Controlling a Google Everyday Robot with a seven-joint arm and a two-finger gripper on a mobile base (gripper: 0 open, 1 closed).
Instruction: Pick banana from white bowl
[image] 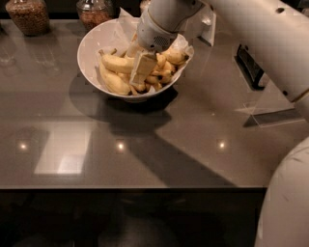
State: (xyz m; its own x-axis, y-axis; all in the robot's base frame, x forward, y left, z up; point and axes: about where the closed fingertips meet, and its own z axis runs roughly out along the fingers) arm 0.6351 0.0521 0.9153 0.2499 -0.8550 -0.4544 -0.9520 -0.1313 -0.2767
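Note:
The white bowl (pixel 91 46) stands at the back of the dark table, lined with crumpled white paper and filled with several yellow bananas. The thick, plain yellow banana (pixel 114 82) lies along the bowl's lower-left side. Shorter bananas with dark tips (pixel 170 58) lie on the right side. My gripper (pixel 142 68) reaches down from the upper right into the middle of the bowl, its tip among the bananas just right of the thick one. The wrist hides the bowl's back middle.
Two glass jars (pixel 28 17) (pixel 92 12) with brown contents stand behind the bowl at the back left. A dark flat device (pixel 248 62) and a clear stand (pixel 270 113) are on the right. My white arm (pixel 270 38) spans the upper right.

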